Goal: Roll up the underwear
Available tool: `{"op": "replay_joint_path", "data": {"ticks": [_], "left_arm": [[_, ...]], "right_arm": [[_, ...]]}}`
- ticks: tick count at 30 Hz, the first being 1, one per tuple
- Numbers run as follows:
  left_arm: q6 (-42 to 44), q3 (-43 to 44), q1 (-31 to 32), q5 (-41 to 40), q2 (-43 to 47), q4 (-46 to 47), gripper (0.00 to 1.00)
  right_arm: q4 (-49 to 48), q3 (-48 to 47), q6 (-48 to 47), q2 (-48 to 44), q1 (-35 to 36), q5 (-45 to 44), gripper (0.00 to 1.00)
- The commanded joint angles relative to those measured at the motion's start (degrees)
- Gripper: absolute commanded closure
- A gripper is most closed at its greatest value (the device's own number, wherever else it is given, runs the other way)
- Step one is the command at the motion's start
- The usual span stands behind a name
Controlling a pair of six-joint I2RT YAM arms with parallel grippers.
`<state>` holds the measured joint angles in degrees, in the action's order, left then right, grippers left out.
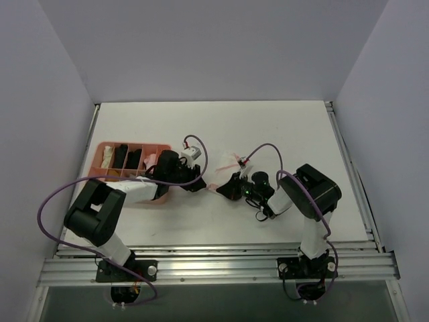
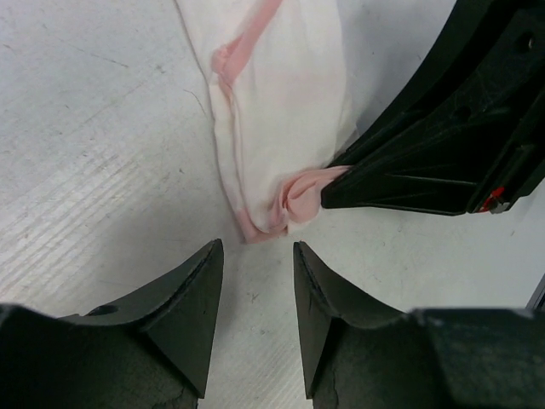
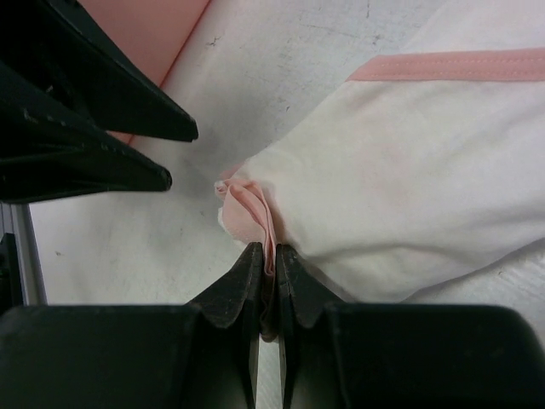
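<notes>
The underwear is a thin white garment with pink trim, lying flat on the pale table. In the top view it lies between the two grippers. My right gripper is shut on its bunched pink corner, low on the table. It also shows in the left wrist view, pinching that same corner. My left gripper is open and empty, with its fingertips just short of the garment's pink end and not touching it. In the top view the left gripper faces the right gripper closely.
A pink divided tray stands at the left, behind my left arm, holding black and pale rolled garments. Its edge shows in the right wrist view. The left gripper's fingers sit close to the right gripper's tips.
</notes>
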<state>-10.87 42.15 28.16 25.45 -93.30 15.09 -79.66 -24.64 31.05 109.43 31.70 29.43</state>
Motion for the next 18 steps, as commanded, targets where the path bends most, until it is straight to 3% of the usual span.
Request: {"op": "replay_joint_path", "data": {"ticks": [1,18], "left_arm": [[1.5,1.9,1.1,-1.1,-2.7,-0.5,0.53],[0.8,3.0,2.4,-2.0,-7.9,3.7,0.46]], "right_arm": [[6.8,-2.0,-0.2,1.8,-0.6,-0.1,1.00],[0.8,-1.7,3.4,7.0,-1.2,3.3,1.00]]}}
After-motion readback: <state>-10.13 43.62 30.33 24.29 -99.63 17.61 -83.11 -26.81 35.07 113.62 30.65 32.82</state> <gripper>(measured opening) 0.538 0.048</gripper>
